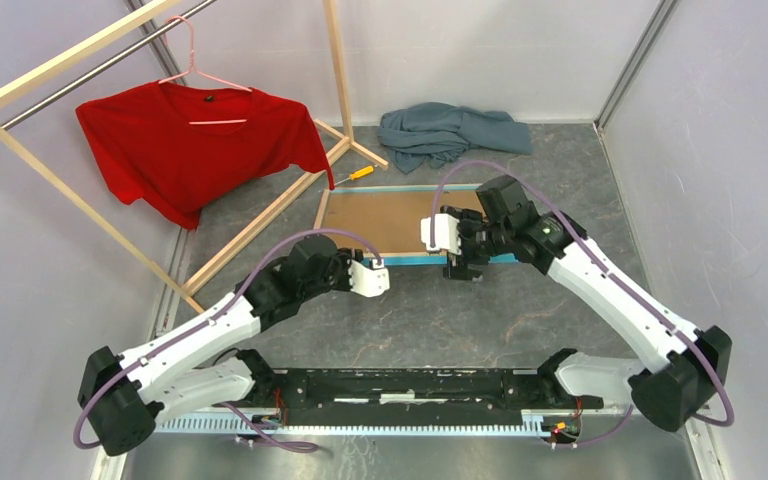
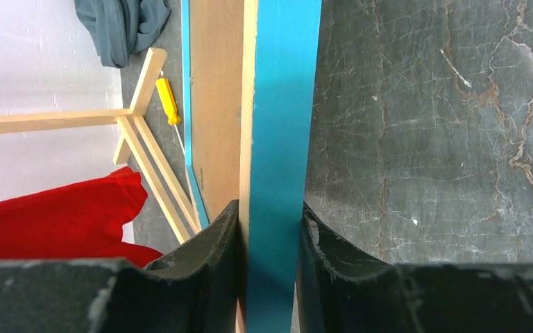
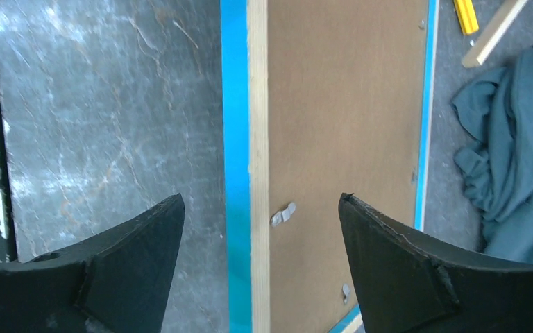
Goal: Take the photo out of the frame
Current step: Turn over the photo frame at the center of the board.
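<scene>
Mid-table one frame [image 1: 410, 260] is held tilted, face down, one brown backing board [image 1: 380, 220] uppermost; the photo cannot be seen. Of two grippers, the left gripper [image 2: 269, 215] pinches the frame's near rail; the right gripper [image 3: 261, 201] hangs spread above it. Two metal clips [image 3: 283, 214] show.

Looks like robot lab test cell, not home. Plain white panel walls [image 1: 730, 120] box in dark marble-look tabletop [image 1: 420, 320]. Black mounting rail [image 1: 410, 385] at 6 o'clock, with cabled left arm [image 1: 190, 340] and right arm [image 1: 610, 290] bolted there. Staged props: wooden clothes rack [image 1: 60, 185] with red t-shirt [image 1: 190, 150] at 10 o'clock, crumpled grey-blue cloth [image 1: 450, 132] at 12, yellow screwdriver [image 1: 360, 173] near it.
</scene>
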Robot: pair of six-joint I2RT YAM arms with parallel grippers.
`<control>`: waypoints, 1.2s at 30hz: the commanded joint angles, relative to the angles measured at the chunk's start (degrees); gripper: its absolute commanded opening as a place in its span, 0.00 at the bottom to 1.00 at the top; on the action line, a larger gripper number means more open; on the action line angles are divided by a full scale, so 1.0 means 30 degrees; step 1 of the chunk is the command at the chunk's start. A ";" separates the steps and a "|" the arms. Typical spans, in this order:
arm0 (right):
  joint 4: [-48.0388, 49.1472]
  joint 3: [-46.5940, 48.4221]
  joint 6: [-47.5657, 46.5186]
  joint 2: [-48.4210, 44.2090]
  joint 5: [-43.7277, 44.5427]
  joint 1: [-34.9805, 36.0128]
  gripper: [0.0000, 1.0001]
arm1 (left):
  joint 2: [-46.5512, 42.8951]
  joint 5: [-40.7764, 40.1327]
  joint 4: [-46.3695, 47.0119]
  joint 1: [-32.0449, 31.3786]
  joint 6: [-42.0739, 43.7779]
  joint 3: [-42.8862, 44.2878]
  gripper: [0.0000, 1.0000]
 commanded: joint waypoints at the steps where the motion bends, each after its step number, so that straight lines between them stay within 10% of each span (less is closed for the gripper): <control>1: 0.2056 -0.1374 -0.1314 -0.1943 0.1891 -0.0024 0.89 | 0.0181 0.1029 0.0405 -0.0056 -0.1708 0.1944 0.12; 11: 0.3996 -0.2032 -0.1022 -0.1497 0.4065 0.0139 0.92 | 0.1174 0.2010 -0.1054 -0.0012 -0.2183 0.3709 0.12; 36: 0.5162 -0.3757 -0.1610 -0.0267 0.5523 0.1952 0.63 | 0.1084 0.2753 -0.1555 0.0171 -0.2510 0.4194 0.12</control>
